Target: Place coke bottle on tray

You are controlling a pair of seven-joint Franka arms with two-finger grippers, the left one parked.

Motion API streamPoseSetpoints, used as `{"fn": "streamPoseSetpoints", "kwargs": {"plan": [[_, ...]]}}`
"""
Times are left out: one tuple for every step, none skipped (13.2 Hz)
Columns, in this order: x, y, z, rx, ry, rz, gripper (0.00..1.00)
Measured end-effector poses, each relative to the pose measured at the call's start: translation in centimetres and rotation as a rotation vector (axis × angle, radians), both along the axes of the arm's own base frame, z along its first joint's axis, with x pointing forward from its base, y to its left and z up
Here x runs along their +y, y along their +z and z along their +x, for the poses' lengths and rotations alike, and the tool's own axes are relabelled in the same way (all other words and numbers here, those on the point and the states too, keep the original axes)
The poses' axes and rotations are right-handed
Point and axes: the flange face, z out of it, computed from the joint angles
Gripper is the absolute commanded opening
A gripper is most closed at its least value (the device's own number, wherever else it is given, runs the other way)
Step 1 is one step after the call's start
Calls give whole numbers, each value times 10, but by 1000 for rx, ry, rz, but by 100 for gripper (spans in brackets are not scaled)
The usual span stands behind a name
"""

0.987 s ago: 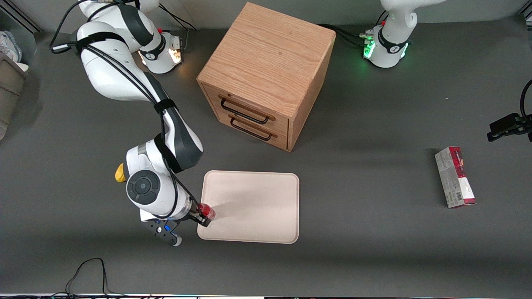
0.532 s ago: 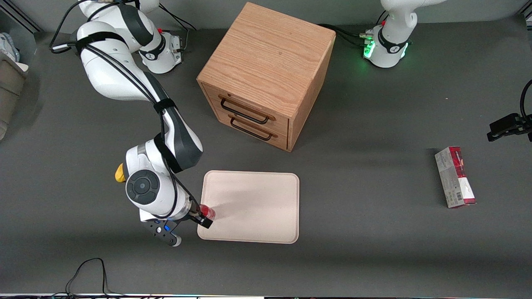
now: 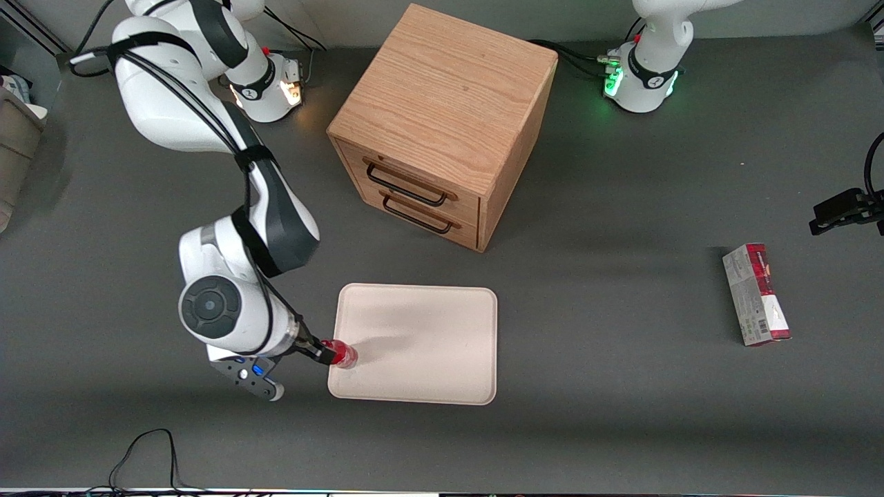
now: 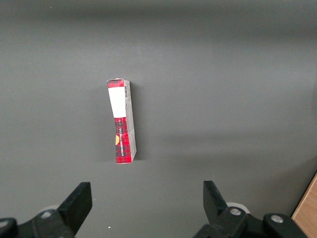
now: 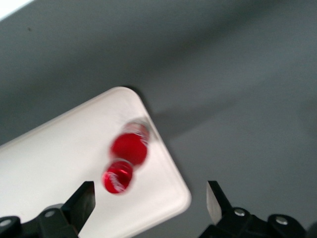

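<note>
The coke bottle (image 3: 344, 356) stands upright on the cream-white tray (image 3: 428, 345), close to the tray's corner that is nearest the front camera at the working arm's end. Seen from above in the right wrist view, the coke bottle (image 5: 125, 161) shows its red cap and body on the tray (image 5: 54, 158). My gripper (image 3: 313, 349) hangs just off that tray corner, beside and above the bottle. In the wrist view the gripper (image 5: 148, 198) is open wide, with nothing between its fingers.
A wooden drawer cabinet (image 3: 442, 124) with two shut drawers stands farther from the front camera than the tray. A red-and-grey carton (image 3: 756, 293) lies toward the parked arm's end of the table and also shows as the carton (image 4: 123, 121) in the left wrist view.
My gripper has let go of the bottle and drawn back from the tray toward the working arm's end. The bottle stays standing at the tray corner.
</note>
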Motion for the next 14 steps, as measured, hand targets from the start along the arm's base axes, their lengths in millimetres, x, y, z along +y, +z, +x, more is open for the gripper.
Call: {"fn": "streamPoseSetpoints", "kwargs": {"plan": [[-15,13,-3,13,33,10,100],[-36,26,-7,29,76,30,100],[-62,40,-14,46,123,47,100],[-91,54,-23,60,166,57,100],[-120,66,-35,75,205,62,100],[-147,77,-49,89,243,60,100],[-172,87,-65,99,279,58,100],[-192,96,-80,107,311,62,100],[-208,107,-97,109,344,69,100],[-223,120,-116,104,381,75,100],[-235,136,-134,94,418,79,100],[-244,153,-151,86,449,84,100],[-249,171,-166,81,467,87,100],[-251,188,-176,72,473,88,100]]}}
